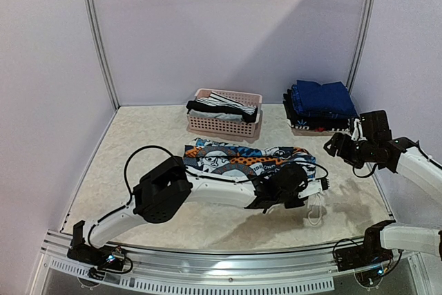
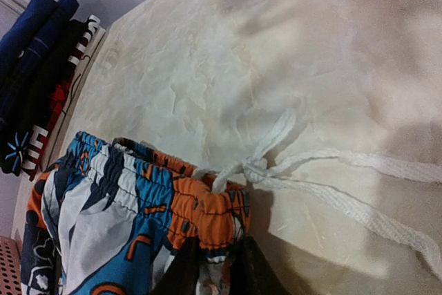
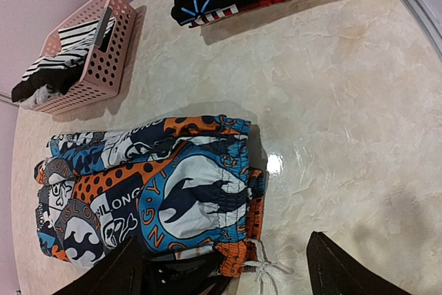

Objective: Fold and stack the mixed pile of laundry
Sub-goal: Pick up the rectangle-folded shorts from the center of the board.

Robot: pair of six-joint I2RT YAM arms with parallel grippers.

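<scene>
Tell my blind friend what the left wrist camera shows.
Colourful patterned shorts lie on a table, their white drawstring trailing right. The dark fingers of the left hand straddle the orange waistband at the bottom. Folded dark clothes sit top left.

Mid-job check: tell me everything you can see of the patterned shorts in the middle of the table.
The patterned shorts are soft printed fabric in orange, blue, black and white, with cartoon figures and lettering. They lie flat on the table, seemingly folded. The gathered elastic waistband faces the robot's right; its knotted white drawstring trails over the tabletop. The left gripper straddles the orange waistband corner; whether it pinches is unclear.
</scene>
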